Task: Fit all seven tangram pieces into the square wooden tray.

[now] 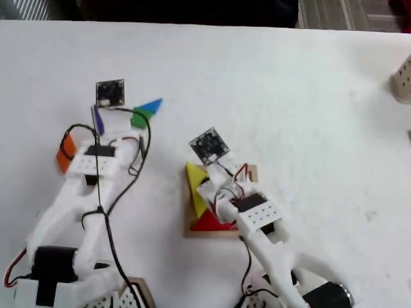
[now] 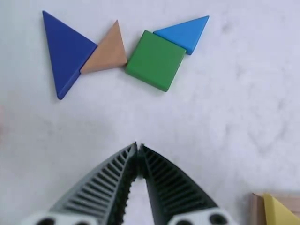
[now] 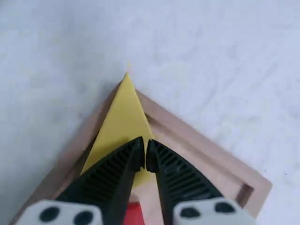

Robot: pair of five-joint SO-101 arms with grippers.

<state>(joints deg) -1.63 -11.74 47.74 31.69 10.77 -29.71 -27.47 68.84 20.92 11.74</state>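
- The square wooden tray lies on the white table in front of the right arm. It is pale raw wood with a raised rim.
- A yellow triangle, flat and smooth-painted, lies along the tray's left side in the high view. Its long axis runs away from the arm bases, and its sharp tip overlaps the rim at the far left corner.
- A red triangle lies in the tray's near part, touching the yellow one.
- The right gripper hangs over the yellow triangle with its ribbed black fingertips together, holding nothing.
- Well to the left, four pieces lie in a touching row: dark blue triangle, tan triangle, green square, light blue triangle.
- The left gripper is near that row, closed and empty.
- An orange piece lies beside the left arm.
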